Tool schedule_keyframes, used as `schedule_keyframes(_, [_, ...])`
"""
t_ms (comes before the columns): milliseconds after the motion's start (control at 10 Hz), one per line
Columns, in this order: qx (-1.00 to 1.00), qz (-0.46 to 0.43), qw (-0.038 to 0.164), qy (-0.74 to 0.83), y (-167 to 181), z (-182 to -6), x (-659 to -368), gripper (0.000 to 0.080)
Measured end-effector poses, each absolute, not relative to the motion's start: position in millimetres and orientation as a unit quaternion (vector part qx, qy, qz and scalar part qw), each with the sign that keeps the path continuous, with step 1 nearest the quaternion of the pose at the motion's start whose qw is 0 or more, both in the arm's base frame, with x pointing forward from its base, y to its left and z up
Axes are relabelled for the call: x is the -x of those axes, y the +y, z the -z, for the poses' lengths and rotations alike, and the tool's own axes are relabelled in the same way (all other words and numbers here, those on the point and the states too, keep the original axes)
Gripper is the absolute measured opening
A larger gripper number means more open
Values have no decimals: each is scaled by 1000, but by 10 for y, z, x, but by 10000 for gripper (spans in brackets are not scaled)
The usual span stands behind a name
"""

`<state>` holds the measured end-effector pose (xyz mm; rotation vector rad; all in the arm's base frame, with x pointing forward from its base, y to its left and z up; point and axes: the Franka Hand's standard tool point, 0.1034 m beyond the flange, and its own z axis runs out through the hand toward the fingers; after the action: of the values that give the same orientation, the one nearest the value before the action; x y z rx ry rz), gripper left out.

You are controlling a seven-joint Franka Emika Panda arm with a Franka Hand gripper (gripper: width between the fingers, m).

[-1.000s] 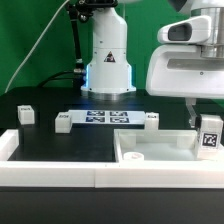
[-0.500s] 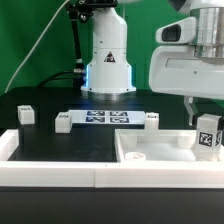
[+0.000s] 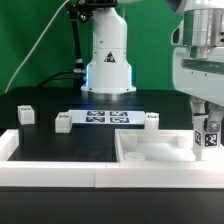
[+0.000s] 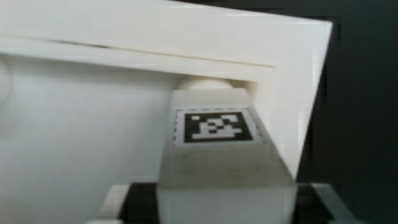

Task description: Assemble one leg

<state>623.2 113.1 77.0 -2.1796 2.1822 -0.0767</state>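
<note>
With the tool [image 3: 207,128] clamped on the leg [image 3: 209,138], we keep it plumb over the white panel's [image 3: 150,152] corner and turn it to screw it in.

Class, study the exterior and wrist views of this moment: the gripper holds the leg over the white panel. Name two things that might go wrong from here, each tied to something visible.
1. The gripper holds the leg right at a corner of the white panel; turned slightly off line, it could catch the raised edge.
2. In the wrist view the leg hides its own seating point, so misalignment may go unnoticed and the leg could jam or tilt.
</note>
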Motion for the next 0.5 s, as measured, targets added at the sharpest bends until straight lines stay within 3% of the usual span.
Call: schedule_keyframes(500, [577, 7, 41, 816, 1190, -763, -6223, 292])
